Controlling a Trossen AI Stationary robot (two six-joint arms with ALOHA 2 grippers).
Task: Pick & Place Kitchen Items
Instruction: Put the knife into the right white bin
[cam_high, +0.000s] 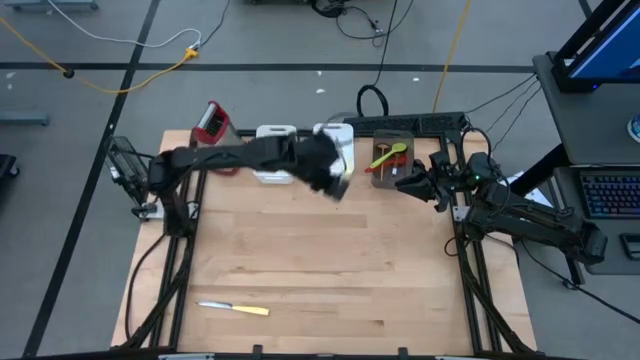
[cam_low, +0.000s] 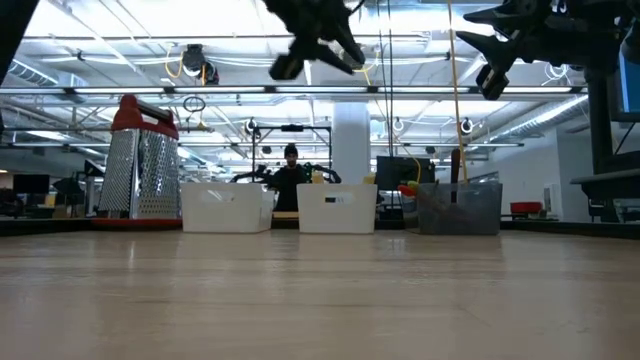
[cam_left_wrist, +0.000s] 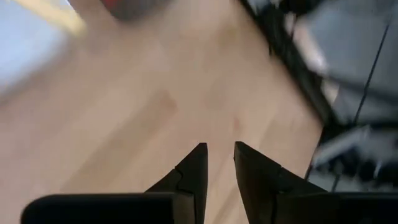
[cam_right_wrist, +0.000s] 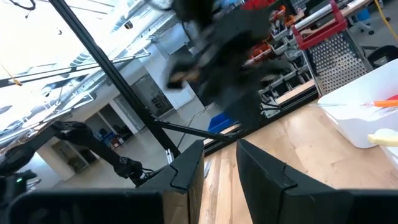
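Note:
A cream-handled knife (cam_high: 235, 308) lies flat on the wooden table near its front left. A green spoon (cam_high: 390, 155) and red and orange utensils lie in the dark bin (cam_high: 412, 148) at the far edge. My left gripper (cam_high: 338, 185) hangs high over the table in front of the white bins, its fingers nearly together and empty; the left wrist view (cam_left_wrist: 219, 148) shows only bare wood below it. My right gripper (cam_high: 405, 183) waits in the air beside the dark bin, fingers nearly together and empty (cam_right_wrist: 219, 146).
Two white bins (cam_high: 275, 135) (cam_high: 335, 132) stand at the far edge; the right wrist view shows orange and yellow items in one (cam_right_wrist: 367, 118). A steel grater with a red top (cam_high: 210, 122) stands at the far left. A person (cam_low: 290, 175) is in the room beyond the table.

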